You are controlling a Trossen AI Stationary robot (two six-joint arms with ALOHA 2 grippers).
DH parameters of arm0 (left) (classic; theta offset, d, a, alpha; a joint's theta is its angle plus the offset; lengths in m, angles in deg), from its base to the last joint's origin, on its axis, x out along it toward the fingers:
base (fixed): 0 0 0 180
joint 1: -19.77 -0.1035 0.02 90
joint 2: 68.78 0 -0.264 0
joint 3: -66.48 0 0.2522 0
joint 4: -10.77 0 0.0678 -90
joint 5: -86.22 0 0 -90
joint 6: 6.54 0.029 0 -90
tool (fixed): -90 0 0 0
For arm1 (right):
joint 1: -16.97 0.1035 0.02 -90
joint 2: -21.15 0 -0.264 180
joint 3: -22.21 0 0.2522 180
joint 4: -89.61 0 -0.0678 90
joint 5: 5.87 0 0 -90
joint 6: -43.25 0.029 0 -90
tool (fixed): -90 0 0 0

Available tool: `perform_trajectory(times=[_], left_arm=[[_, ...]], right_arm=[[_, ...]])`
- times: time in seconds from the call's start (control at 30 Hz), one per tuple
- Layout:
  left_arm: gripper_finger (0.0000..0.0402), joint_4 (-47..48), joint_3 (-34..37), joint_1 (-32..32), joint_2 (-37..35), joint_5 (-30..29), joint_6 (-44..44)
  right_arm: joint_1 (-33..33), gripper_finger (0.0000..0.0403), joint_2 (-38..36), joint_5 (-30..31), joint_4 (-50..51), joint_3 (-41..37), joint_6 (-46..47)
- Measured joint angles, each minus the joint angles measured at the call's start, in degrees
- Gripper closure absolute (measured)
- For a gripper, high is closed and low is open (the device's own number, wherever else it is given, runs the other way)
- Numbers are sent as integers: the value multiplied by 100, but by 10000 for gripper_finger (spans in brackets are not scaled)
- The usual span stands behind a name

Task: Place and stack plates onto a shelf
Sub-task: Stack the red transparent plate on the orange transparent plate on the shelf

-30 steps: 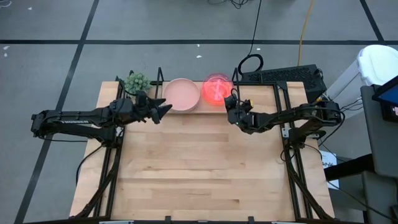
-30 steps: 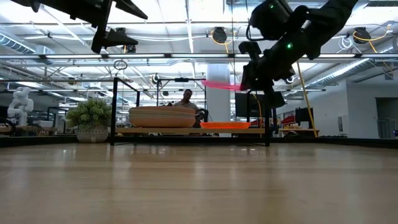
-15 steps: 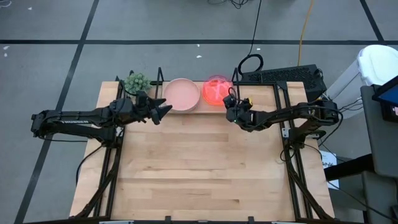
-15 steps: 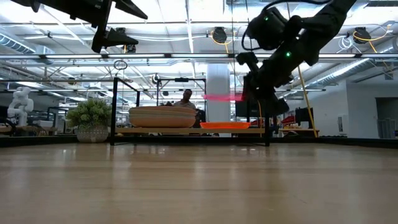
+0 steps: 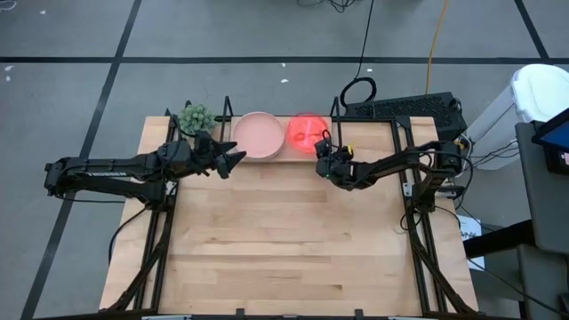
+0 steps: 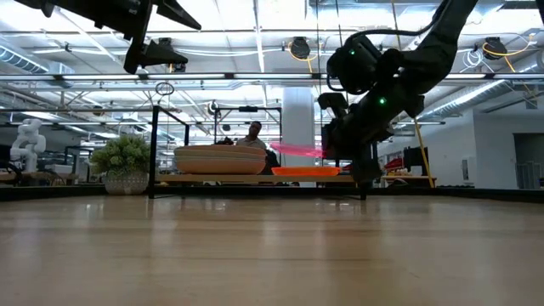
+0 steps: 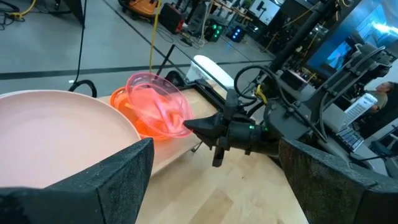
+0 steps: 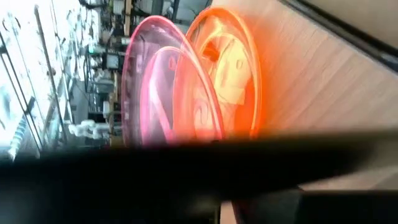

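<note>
The right gripper (image 6: 340, 151), clamped on the translucent neon pink plate (image 6: 296, 150), holds it seemingly just above the orange plate (image 6: 306, 171) on the shelf (image 6: 255, 178); the left gripper (image 5: 233, 157) waits wide.

A small potted plant (image 5: 195, 116) stands at the table's (image 5: 284, 249) far-left corner.

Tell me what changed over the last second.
The right gripper, shut on the neon pink plate, carried it lower toward the orange plate on the shelf. The left gripper stayed open and still above the pale pink stack.
</note>
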State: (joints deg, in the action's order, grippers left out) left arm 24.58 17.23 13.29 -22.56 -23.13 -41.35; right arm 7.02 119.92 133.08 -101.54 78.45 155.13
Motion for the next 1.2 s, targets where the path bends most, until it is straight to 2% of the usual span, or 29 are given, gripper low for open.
perform_trajectory(times=[0.43,0.97,1.2], left_arm=[[53,164,0,0,0,-7,-37],[53,166,0,0,0,-24,-80],[53,175,0,0,0,-24,-170]], right_arm=[[-125,393,28,30,-15,0,102],[-129,291,28,41,-57,2,458],[-90,226,28,47,-151,2,442]])
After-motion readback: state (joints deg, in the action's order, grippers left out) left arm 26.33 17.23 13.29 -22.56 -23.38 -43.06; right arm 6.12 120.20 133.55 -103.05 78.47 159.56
